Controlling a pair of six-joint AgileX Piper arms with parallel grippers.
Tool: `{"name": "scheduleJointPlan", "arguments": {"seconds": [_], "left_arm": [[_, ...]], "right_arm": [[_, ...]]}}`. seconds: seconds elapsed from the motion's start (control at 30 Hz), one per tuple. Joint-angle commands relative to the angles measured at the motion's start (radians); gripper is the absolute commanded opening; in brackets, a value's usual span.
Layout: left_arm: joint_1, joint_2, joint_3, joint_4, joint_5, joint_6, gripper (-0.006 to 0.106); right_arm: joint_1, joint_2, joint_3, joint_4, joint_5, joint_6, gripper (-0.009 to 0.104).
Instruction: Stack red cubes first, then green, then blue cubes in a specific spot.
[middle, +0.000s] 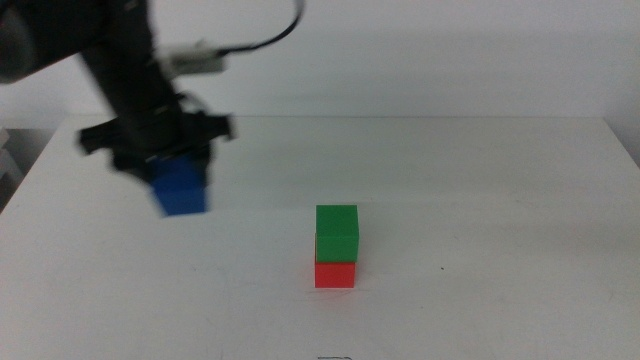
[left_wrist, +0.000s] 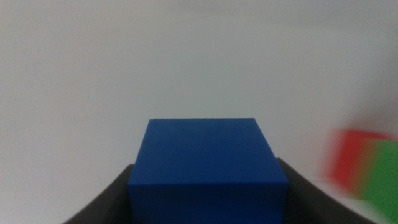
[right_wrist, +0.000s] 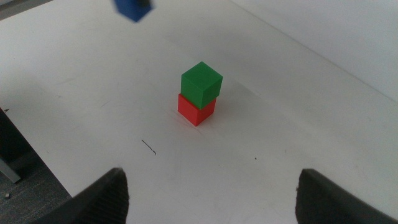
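Blue cube carried; green-on-red stack waiting.
Left tool clamps blue cube by opposite flat faces, above bench, apart from green cube on red cube. Looks rigid, light, matte. Right tool open, waiting.

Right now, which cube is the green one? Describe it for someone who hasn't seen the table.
On the white table, find the two-cube stack near the middle. The green cube is the top one, sitting on the red cube; the blue cube is held apart in the left gripper.

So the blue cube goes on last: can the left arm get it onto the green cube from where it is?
Probably yes: the left gripper holds the blue cube off to the side, and the green cube has nothing above it.
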Motion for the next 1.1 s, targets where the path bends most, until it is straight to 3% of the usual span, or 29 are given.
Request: {"name": "scheduleJointPlan", "arguments": {"seconds": [0.0, 0.07, 0.2, 0.33, 1.07], "left_arm": [[-0.104, -0.054, -0.100, 0.003, 0.100, -0.130, -0.002], [-0.201, -0.046, -0.147, 0.028, 0.100, -0.231, -0.002], [-0.384, -0.010, -0.194, 0.184, 0.099, -0.458, -0.002], [-0.478, 0.047, -0.267, 0.227, 0.099, -0.476, -0.002], [-0.485, 0.156, -0.342, 0.215, 0.099, -0.420, -0.002]], "right_arm": [[-0.005, 0.006, -0.022, -0.006, -0.070, -0.012, 0.094], [-0.005, 0.006, -0.022, -0.006, -0.070, -0.012, 0.094], [-0.005, 0.006, -0.022, -0.006, -0.070, -0.012, 0.094], [-0.005, 0.006, -0.022, -0.006, -0.070, -0.012, 0.094], [-0.005, 0.006, -0.022, -0.006, -0.070, -0.012, 0.094]]}}
